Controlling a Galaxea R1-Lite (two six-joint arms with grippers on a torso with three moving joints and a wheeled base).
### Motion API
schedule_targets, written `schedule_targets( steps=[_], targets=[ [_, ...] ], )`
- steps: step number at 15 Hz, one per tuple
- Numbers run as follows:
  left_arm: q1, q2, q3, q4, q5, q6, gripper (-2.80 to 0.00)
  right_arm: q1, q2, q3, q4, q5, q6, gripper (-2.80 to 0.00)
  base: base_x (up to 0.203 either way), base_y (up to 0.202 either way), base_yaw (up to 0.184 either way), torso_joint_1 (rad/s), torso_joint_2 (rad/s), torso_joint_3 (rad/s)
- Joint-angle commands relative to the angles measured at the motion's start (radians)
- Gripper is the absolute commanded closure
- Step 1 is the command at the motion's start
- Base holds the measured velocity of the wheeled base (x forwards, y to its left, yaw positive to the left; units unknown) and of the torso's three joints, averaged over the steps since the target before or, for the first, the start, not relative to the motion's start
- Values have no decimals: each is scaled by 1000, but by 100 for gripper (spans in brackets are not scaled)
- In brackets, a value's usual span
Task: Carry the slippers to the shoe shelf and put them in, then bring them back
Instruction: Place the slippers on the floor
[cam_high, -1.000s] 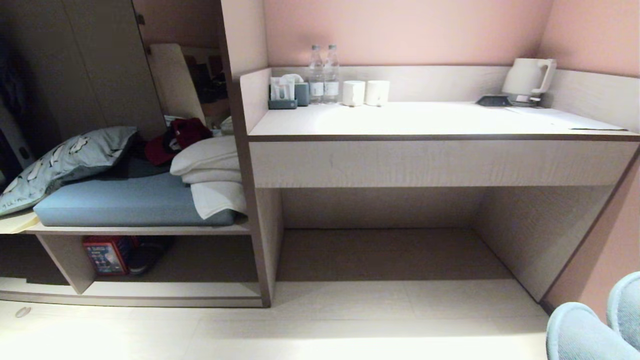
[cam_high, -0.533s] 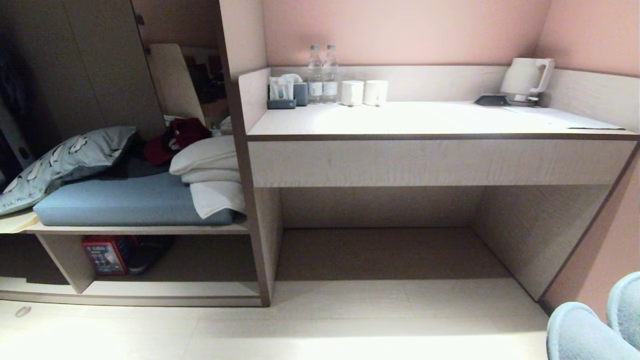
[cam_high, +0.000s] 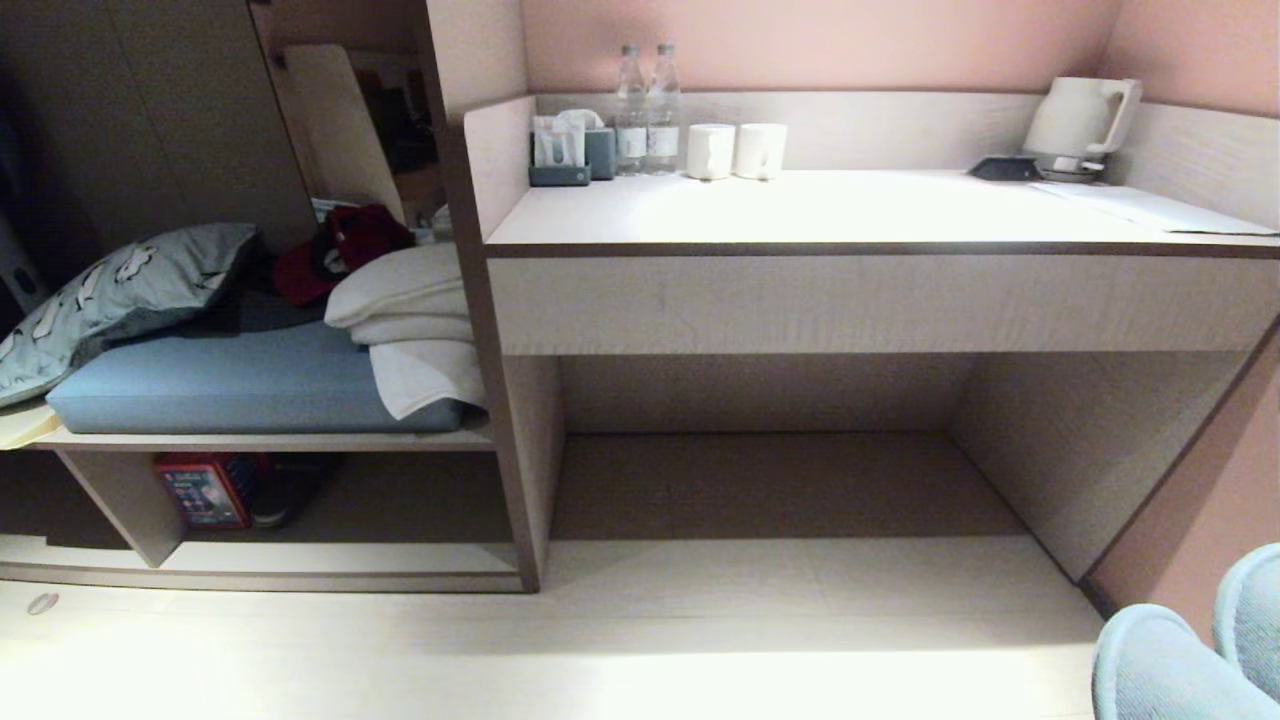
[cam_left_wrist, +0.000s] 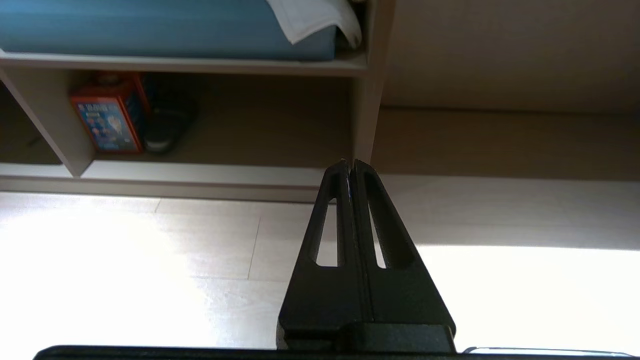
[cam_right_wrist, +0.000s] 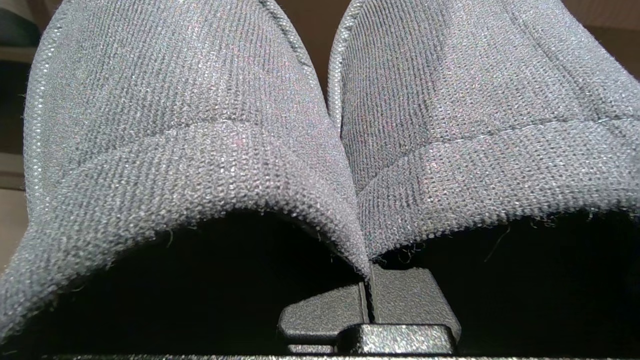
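Observation:
The slippers (cam_high: 1170, 660) show as two blue-grey rounded toes at the head view's bottom right corner. Up close in the right wrist view the slippers (cam_right_wrist: 200, 125) fill the picture side by side, and my right gripper (cam_right_wrist: 366, 300) is shut on their inner edges where the two meet. The shoe shelf (cam_high: 340, 557) is the low pale-wood cubby at the lower left, under the cushioned bench. My left gripper (cam_left_wrist: 350, 164) hangs above the floor in front of the shoe shelf (cam_left_wrist: 200, 172), shut with nothing in it.
A red box (cam_high: 205, 490) and a dark shoe (cam_high: 290, 490) sit inside the shelf near its slanted support. A blue cushion (cam_high: 230, 385) with pillows lies above. The desk (cam_high: 860, 210) holds bottles, cups and a kettle (cam_high: 1080, 120); a pink wall (cam_high: 1210, 520) stands close on the right.
The whole scene has slid upward in the head view, so the camera has moved. The slippers stay in the same corner and nothing else has shifted.

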Motion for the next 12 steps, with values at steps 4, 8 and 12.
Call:
schedule_targets(
  steps=[4,8,12],
  targets=[
    [0,1,0,0,1,-1,0,-1,1,0,0,0,-1,0,0,0,0,1,4,-196],
    [0,1,0,0,1,-1,0,-1,1,0,0,0,-1,0,0,0,0,1,6,-196],
    [0,1,0,0,0,-1,0,0,1,0,0,0,-1,0,0,0,0,5,3,-197]
  ],
)
